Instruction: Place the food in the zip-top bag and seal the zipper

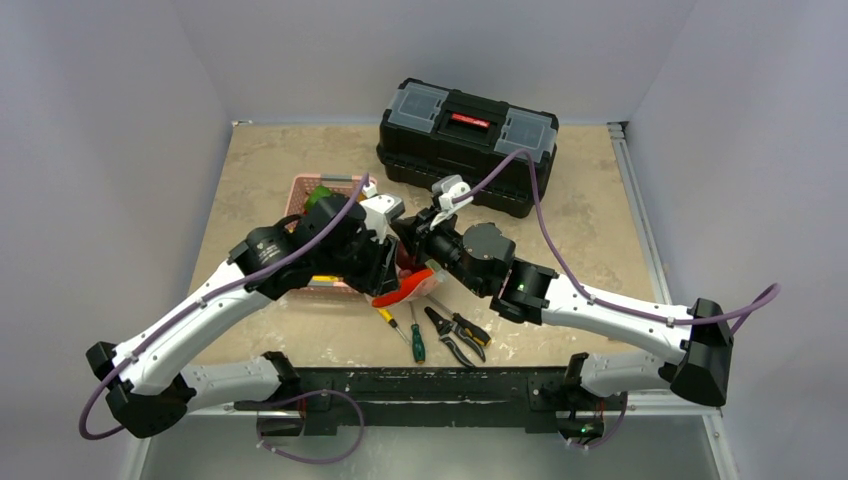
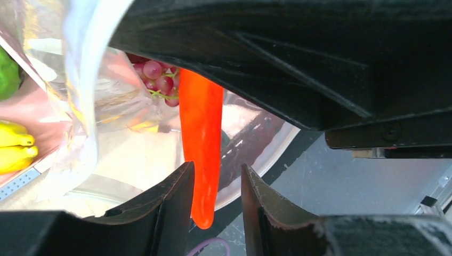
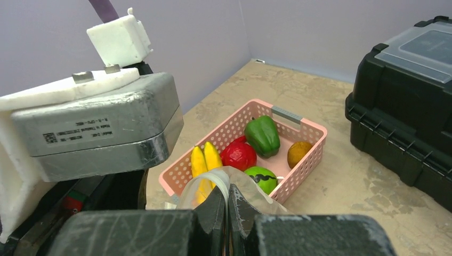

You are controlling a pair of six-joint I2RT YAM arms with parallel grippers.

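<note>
Both arms reach in high and meet mid-table. The right gripper [image 3: 226, 200] is pinched tight on the rim of the zip-top bag [image 3: 256, 192], just in front of the pink basket [image 3: 312, 130]. The left gripper [image 2: 216, 178] stands parted, clamping nothing, with a long orange-red pepper [image 2: 201, 128] dangling between its fingers and grapes [image 2: 159, 80] showing through the plastic. A black toolbox [image 1: 467, 135] lines the far edge, and pliers [image 1: 455, 338] lie by the near edge.

Toolbox: black plastic case [image 1: 467, 140], clear lid compartments, far side of table.
Basket: pink plastic lattice [image 3: 305, 166], near toolbox.
Hand tools: yellow-handled screwdriver [image 1: 390, 319], green-handled screwdriver [image 1: 416, 342], black-handled pliers [image 1: 452, 340], close together.
Table: beige mottled top [image 1: 590, 230].
</note>
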